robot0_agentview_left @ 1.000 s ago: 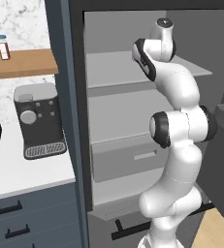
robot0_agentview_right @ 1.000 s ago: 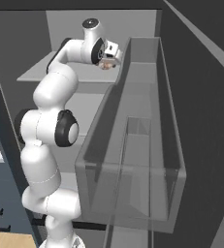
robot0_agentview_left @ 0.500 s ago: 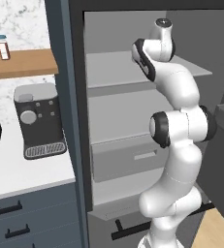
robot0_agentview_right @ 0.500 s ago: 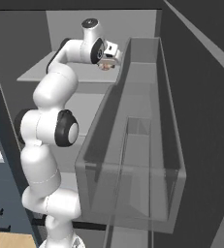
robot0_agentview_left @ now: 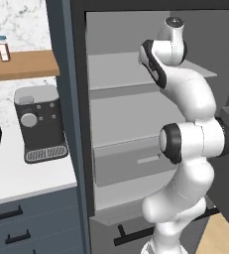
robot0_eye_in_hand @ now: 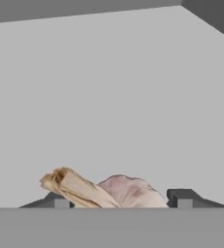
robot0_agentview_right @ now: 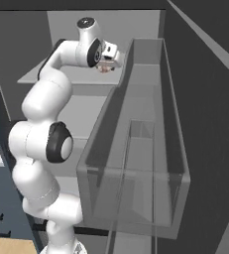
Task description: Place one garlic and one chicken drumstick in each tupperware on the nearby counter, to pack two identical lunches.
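A garlic bulb, pinkish with a dry tan stalk, lies on the grey upper fridge shelf. In the hand view it sits between the two dark fingertips of my gripper, which is shut on it. From the right base view the gripper reaches onto that shelf with the garlic at its tip. In the left base view the arm stretches up into the open fridge, its wrist at the upper shelf. The white counter lies to the left of the fridge.
The open fridge door carries a clear bin close to the right of the arm. A coffee machine stands on the counter. Above it a wooden shelf holds a small jar. Lower fridge shelves and a drawer sit under the arm.
The fingers have closed in on the garlic. The arm has begun to draw back.
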Controlling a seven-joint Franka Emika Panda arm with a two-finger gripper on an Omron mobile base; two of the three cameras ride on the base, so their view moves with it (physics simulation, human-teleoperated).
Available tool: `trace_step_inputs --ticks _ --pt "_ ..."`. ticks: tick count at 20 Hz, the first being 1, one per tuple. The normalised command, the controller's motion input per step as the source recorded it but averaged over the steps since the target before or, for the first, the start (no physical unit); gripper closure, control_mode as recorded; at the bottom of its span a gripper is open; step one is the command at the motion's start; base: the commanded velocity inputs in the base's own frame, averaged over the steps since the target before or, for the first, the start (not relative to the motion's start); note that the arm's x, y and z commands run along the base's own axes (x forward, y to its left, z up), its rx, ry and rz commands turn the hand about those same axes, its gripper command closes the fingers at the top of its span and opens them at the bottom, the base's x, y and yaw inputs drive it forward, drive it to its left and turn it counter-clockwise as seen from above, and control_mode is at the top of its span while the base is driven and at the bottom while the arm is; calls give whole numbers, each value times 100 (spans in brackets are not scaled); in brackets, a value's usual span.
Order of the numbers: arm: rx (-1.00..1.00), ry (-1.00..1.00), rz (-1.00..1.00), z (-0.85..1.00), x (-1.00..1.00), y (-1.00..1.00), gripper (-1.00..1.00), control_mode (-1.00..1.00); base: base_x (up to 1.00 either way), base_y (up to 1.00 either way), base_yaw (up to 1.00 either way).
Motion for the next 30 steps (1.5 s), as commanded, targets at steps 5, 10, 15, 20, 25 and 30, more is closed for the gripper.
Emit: trace_step_inputs --ticks 5,10,15,20,25,30 --pt "0 -5 0 1 -100 3 100 -100 0 0 0" --pt "-2 -12 0 -26 -100 29 100 -100 0 0 0" --pt "-1 -5 0 -1 -100 35 100 -100 0 0 0" --pt "0 -7 0 0 -100 16 100 -100 0 0 0" --pt "0 -17 2 -7 -100 8 100 -100 0 0 0" --pt "0 -15 0 -8 -99 19 100 -100 0 0 0"
